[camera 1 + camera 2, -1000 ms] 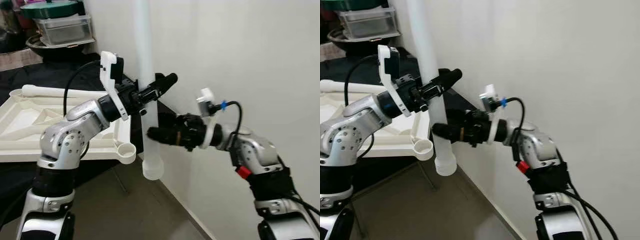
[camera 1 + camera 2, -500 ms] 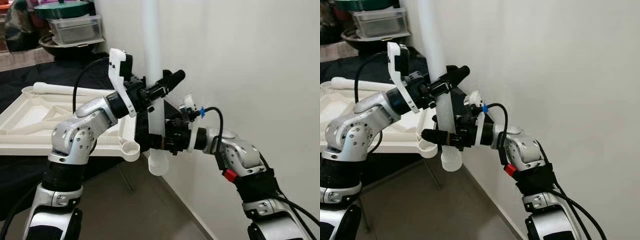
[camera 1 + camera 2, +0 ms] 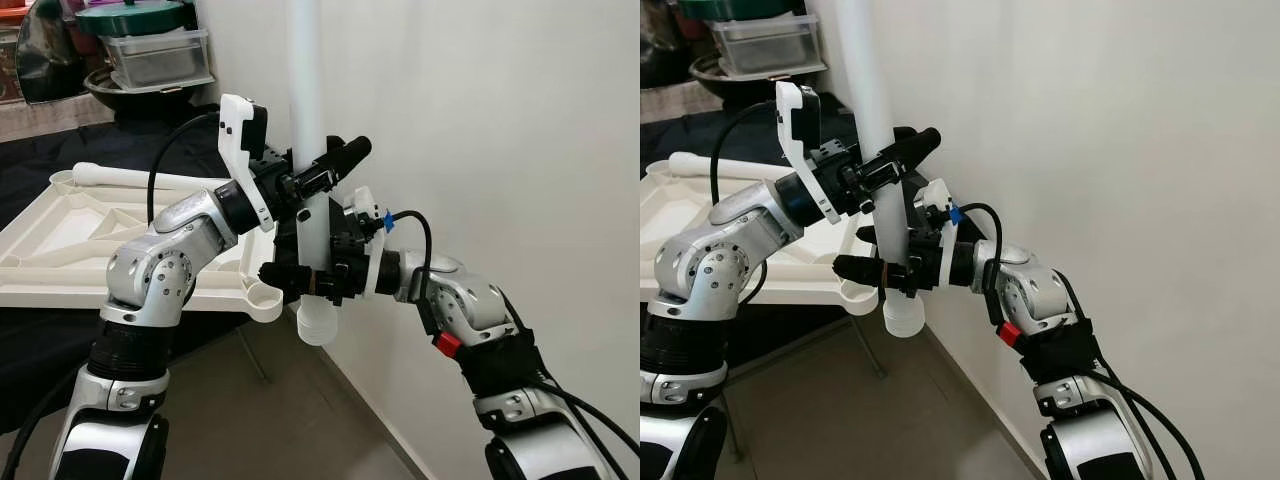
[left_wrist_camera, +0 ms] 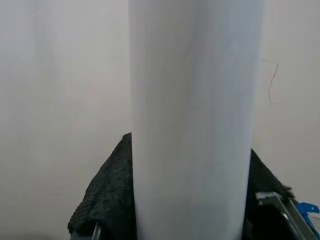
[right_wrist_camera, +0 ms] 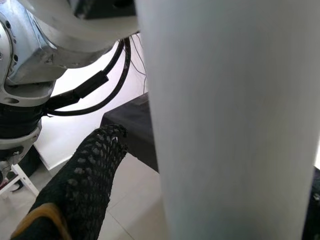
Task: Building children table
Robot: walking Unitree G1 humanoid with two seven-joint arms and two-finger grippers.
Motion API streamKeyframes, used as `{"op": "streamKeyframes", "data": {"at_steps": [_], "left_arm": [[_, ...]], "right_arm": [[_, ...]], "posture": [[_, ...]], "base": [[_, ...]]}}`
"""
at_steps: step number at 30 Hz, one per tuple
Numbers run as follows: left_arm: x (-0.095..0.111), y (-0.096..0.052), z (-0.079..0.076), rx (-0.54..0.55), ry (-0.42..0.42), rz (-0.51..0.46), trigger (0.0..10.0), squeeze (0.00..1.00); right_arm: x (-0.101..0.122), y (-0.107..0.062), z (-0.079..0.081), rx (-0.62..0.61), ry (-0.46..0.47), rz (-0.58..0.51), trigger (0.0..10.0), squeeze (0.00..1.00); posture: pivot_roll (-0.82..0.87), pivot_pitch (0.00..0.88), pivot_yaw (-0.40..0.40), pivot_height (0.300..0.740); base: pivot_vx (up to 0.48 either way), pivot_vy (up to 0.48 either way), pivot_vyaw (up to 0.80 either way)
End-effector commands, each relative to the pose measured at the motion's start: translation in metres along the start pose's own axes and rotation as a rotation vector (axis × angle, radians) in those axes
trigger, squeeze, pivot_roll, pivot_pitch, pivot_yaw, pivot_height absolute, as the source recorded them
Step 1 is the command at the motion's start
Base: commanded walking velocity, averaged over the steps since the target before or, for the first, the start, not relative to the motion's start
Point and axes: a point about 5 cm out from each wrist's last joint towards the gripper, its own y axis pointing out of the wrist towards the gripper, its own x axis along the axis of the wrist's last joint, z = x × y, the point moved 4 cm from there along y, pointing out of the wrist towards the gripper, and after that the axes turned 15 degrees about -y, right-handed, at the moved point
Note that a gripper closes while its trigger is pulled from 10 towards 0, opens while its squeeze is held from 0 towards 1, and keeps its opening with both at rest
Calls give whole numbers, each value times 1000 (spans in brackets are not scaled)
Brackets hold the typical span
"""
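White wall (image 3: 500, 120) fills the right side, with grey floor (image 3: 250, 420) below. At left an upturned white tabletop (image 3: 60, 250) lies on a black-draped surface. A white table leg (image 3: 305, 110) stands upright near the wall, beside the tabletop's near corner. Left gripper (image 3: 322, 178) pinches it higher up; right gripper (image 3: 295, 275) is open around it just above its flared lower end.

Head stereo pair looks down-forward, sharing the white table leg (image 3: 305, 120); both wrist cameras face it at very close range.
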Motion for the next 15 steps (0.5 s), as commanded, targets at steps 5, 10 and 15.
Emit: {"op": "streamKeyframes", "data": {"at_steps": [5, 10, 15], "left_arm": [[4, 4, -5, -30, 3, -22, 10000, 0], [4, 5, -5, -26, 5, -25, 10000, 0], [5, 5, -4, -23, 8, -32, 10000, 0]], "right_arm": [[0, 7, -1, -5, -29, 15, 10000, 0], [-4, 10, -5, -33, -45, 47, 10000, 0], [-8, 13, -6, -41, -57, 77, 10000, 0]], "posture": [[92, 1, -31, 740], [91, 10, -28, 740], [90, 14, -31, 740]], "base": [[0, 0, 0], [0, 0, 0], [0, 0, 0]]}}
